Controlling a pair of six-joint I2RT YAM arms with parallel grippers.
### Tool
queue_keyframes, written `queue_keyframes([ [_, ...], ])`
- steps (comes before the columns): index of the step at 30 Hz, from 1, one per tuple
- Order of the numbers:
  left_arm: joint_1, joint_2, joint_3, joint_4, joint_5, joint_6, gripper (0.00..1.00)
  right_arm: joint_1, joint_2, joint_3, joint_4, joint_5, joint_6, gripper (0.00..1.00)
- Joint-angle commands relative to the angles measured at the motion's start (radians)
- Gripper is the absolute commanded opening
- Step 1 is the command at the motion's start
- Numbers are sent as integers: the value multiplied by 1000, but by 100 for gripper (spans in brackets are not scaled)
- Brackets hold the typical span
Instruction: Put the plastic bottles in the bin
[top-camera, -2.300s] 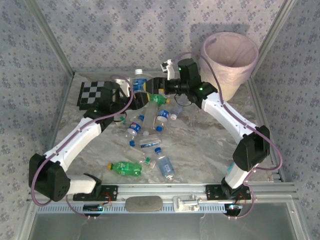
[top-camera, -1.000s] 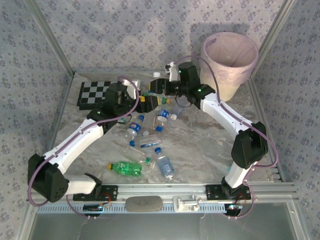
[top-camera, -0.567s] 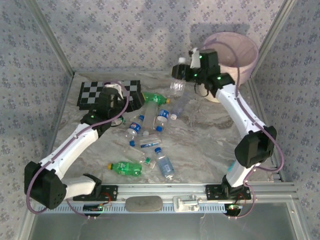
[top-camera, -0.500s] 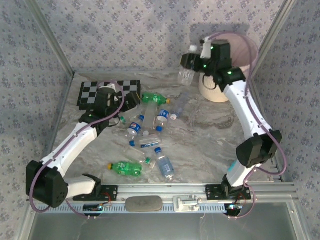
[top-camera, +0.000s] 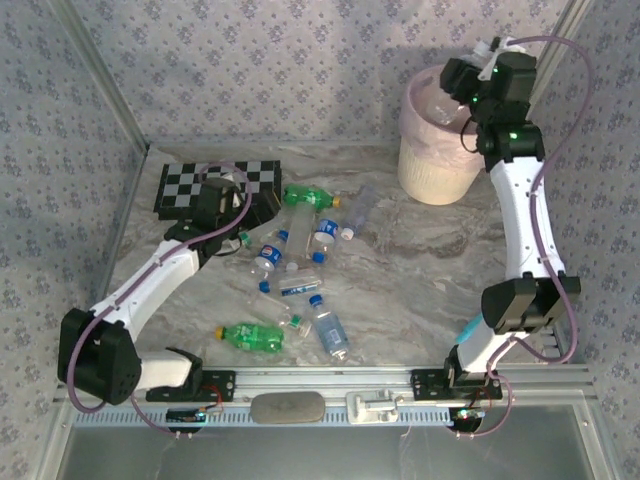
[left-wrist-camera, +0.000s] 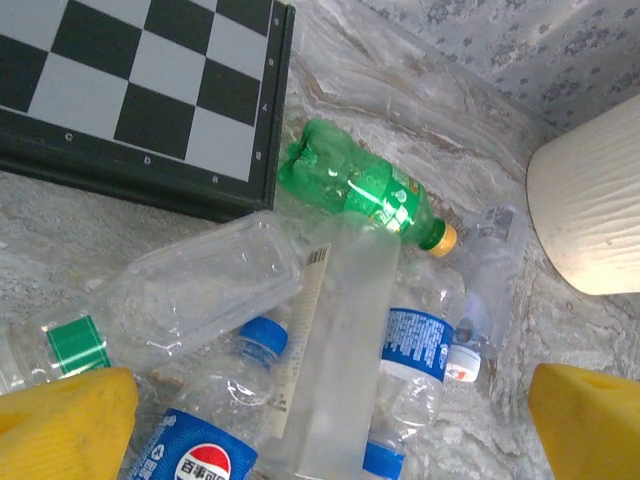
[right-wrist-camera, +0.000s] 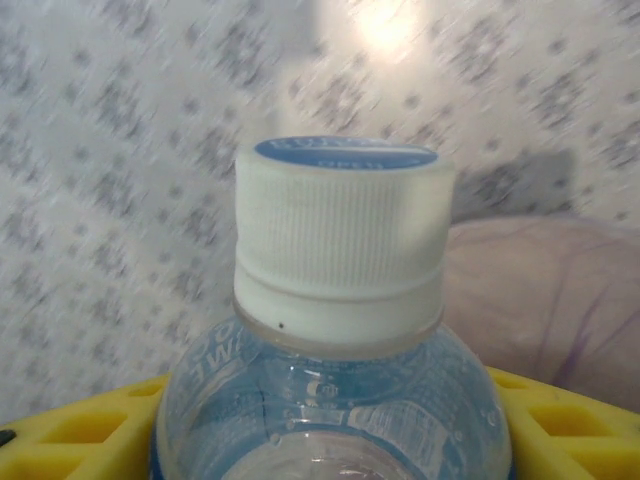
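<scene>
A marbled table (top-camera: 420, 270) stands between patterned walls. From above, the right gripper (top-camera: 455, 78) is held over the bin (top-camera: 440, 165), so a drop should land inside. In the left wrist view, the left gripper (left-wrist-camera: 322, 420) is spread wide above the heaped plastic bottles (left-wrist-camera: 345, 300). In the right wrist view, 1 white-capped bottle (right-wrist-camera: 335, 300) is clamped between yellow fingers (right-wrist-camera: 90, 440).

My right pincer (top-camera: 457, 84) holds a clear white-capped plastic bottle (right-wrist-camera: 338, 300) over the pink-lined cream bin (top-camera: 432, 172); other bottles (top-camera: 300, 250) lie under my left pincer (left-wrist-camera: 325, 430).
</scene>
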Motion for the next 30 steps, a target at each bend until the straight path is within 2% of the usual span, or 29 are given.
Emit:
queue_keyframes([
  [1, -1, 19, 17, -14, 46, -5, 100, -35, 25, -15, 126, 77, 39, 65],
  [8, -1, 19, 21, -19, 59, -1, 100, -42, 121, 17, 110, 140, -1, 65],
  [17, 0, -12, -7, -29, 54, 1, 100, -32, 296, 149, -60, 155, -44, 69],
  [20, 0, -15, -10, -32, 51, 3, 100, -29, 340, 190, -106, 150, -42, 74],
  [25, 1, -14, -7, -37, 42, 6, 100, -29, 382, 255, -156, 138, -29, 90],
  [30, 1, -14, 0, -48, 23, 15, 100, -23, 361, 297, -168, 136, -38, 98],
])
